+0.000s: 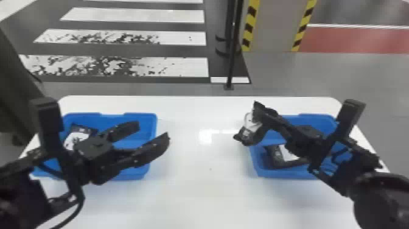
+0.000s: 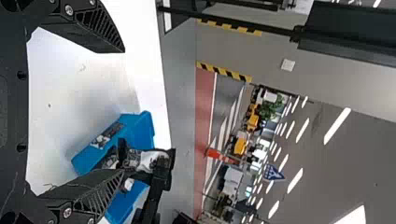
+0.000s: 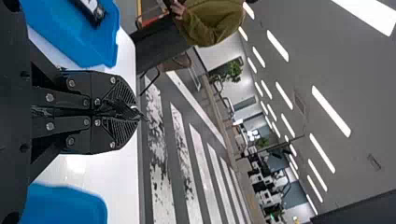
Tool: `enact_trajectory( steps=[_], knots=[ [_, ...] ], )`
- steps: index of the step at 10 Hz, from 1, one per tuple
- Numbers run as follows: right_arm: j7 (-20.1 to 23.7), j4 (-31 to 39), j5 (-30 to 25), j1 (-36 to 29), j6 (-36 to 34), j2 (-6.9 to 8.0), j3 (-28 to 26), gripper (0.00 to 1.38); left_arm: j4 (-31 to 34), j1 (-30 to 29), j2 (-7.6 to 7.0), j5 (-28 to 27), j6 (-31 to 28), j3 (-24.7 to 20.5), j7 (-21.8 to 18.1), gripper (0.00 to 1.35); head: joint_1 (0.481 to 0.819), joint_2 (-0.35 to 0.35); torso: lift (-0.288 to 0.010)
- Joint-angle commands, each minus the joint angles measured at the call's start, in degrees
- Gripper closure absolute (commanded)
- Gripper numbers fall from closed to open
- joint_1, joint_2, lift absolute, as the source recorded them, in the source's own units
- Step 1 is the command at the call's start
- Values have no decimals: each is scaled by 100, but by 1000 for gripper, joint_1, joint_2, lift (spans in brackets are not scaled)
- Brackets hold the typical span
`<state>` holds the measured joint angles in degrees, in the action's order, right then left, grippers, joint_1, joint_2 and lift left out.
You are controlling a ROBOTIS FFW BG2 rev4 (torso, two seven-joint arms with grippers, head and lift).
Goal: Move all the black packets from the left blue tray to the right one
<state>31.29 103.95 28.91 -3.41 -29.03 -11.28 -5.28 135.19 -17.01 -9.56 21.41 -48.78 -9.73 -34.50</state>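
In the head view, my left gripper [image 1: 153,131] is spread open above the left blue tray [image 1: 152,121], where a black packet [image 1: 78,136] with a white label lies at the left. My right gripper [image 1: 262,113] is closed on a black-and-white packet [image 1: 249,129], held above the left edge of the right blue tray [image 1: 254,166]. Inside that tray is another black packet [image 1: 284,153], partly hidden by the arm. The left wrist view has my left gripper [image 2: 123,111] with empty space between its fingers. My right gripper [image 3: 135,112] pinches the packet's dark edge in the right wrist view.
Both trays stand on a white table [image 1: 194,188], with bare tabletop between them. A thin black pole [image 1: 232,54] rises from the floor behind the table. A dark object [image 1: 15,91] stands past the table's left edge.
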Motion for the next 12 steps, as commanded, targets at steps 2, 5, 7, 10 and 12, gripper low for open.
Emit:
enact_trajectory(
  steps=[2, 5, 7, 10, 12],
  knots=[
    [-26, -924, -445, 454, 133, -103, -226, 1285, 171, -211, 130, -324, -15, -753, 75, 121, 695, -25, -140],
    [-378, -1135, -1714, 580, 358, -76, -649, 502, 185, -239, 165, -713, -113, -1393, 119, 122, 695, -12, -140],
    [-782, -151, -1896, -235, 442, 73, -1014, 160, 142, -113, 191, -1135, -367, -1655, 268, 124, 695, -23, -140],
    [-852, 1030, -1862, -1487, 1553, 363, -1151, 162, -336, 281, 42, -1752, -802, -1758, 321, 137, 695, 24, -140],
    [-852, 1677, -1874, -2120, 1666, 530, -1151, 162, -997, 675, -29, -2015, -971, -1701, 339, 137, 695, 83, -140]
  ],
)
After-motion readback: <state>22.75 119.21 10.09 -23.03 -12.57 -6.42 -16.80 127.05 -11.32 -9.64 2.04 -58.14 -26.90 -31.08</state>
